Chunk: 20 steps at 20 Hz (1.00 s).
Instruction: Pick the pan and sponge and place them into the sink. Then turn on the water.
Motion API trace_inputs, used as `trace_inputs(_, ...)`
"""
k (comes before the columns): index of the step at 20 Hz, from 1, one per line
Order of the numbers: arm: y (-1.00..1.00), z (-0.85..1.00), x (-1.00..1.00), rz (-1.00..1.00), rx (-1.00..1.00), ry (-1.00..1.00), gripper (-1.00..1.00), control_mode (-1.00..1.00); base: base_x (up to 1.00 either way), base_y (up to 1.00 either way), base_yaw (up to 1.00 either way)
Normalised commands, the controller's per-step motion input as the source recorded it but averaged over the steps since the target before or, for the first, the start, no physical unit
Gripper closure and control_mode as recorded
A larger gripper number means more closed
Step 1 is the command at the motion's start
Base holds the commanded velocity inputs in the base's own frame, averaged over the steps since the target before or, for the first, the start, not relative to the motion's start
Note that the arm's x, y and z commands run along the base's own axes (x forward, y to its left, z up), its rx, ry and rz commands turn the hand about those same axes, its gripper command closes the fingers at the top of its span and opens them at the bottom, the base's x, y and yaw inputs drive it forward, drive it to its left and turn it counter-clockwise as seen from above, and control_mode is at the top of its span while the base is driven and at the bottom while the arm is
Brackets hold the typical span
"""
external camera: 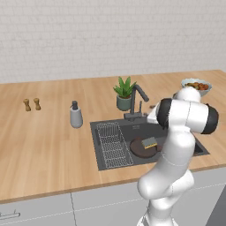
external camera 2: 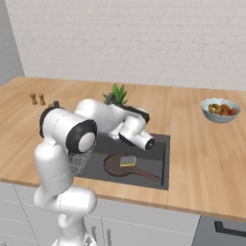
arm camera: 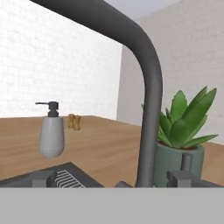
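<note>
The pan [external camera: 142, 148] lies in the sink [external camera: 99, 132] with the sponge [external camera: 149, 142] resting on it, beside the wire rack [external camera: 112, 143]; from the left the arm's elbow covers the pan's handle and the basin's right end. The gripper [arm camera: 113, 184] stands wide open and empty, its fingertips cut off at the hand view's lower edge, close to the faucet [arm camera: 146, 109], whose spout runs out of frame. The plant [arm camera: 181, 131] is behind it, and the soap dispenser [arm camera: 51, 131] sits across the counter.

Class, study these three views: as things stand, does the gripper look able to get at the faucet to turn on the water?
Probably yes. In the hand view the faucet rises right in front of the camera, with nothing between. The plant stands beside it, not across the way.
</note>
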Motion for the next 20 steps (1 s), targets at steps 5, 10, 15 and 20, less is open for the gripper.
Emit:
trace_inputs(5,0.00,-0.03,0.43,0.00,0.03,0.00,-1.00,-1.00,0.00,0.00,0.00)
trace_inputs(10,0.00,-0.13,0.41,0.00,0.00,0.00,-1.00,-1.00,0.00,0.00,0.00)
trace_inputs(15,0.00,-0.21,0.41,0.00,0.00,0.00,-1.00,-1.00,0.00,0.00,0.00)
trace_inputs(20,0.00,-0.21,0.39,0.00,0.00,0.00,-1.00,-1.00,0.00,0.00,0.00)
